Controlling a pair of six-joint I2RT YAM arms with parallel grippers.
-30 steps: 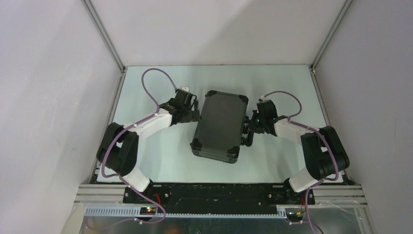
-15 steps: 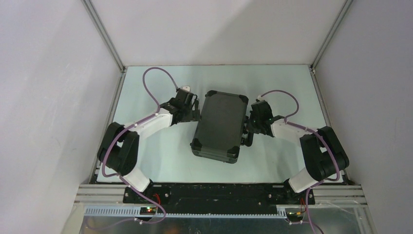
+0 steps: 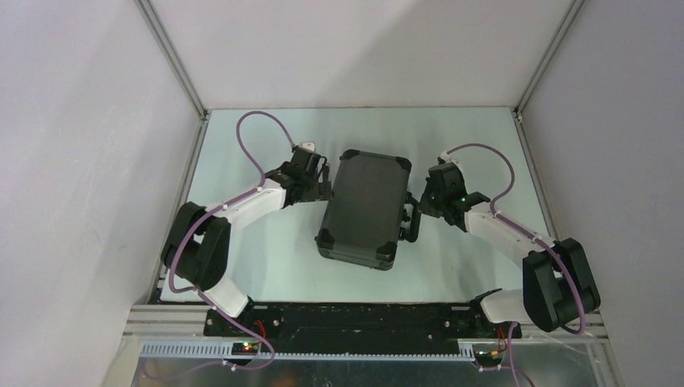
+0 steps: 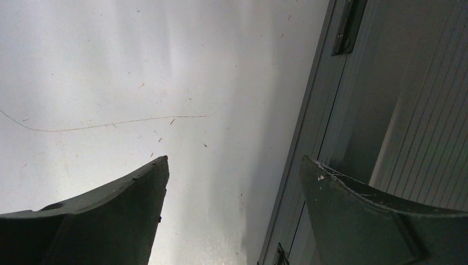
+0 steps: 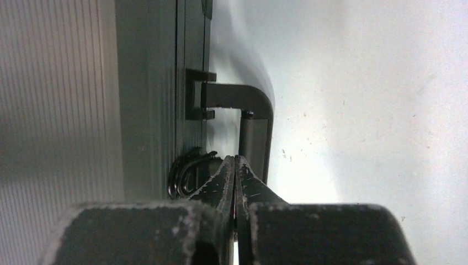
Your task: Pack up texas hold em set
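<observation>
On the pale table [image 3: 266, 250], about midway between the 2 arms, the briefcase [image 3: 363, 205] lies flat with its lid down, turned a little out of square. No chips, card box or buttons show anywhere outside it, so I judge the contents are packed and the step in hand is fastening the case.

The right gripper [image 5: 234, 158] has its 2 fingers pressed together on nothing. Their joined tips point at the handle side of the case, between the black handle [image 5: 255, 130] and a small curved metal latch [image 5: 190, 168] just beside it. Whether the tips touch either part I cannot tell, nor whether that latch is fastened.

The left gripper [image 4: 234, 163] stands spread wide at the opposite, hinged side (a hinge [image 4: 343, 27] shows further along that edge), holding nothing. 1 finger is over bare table and the other is in front of the case's side wall; contact is not clear from the wrist view.

As I read it, the next move calls for the joined right tips to push the latch home against the case's edge. That needs a small, well-aimed press, since the handle is close and could catch the tips. The case may slide leftward under the push, so the left gripper should brace the hinged side.
</observation>
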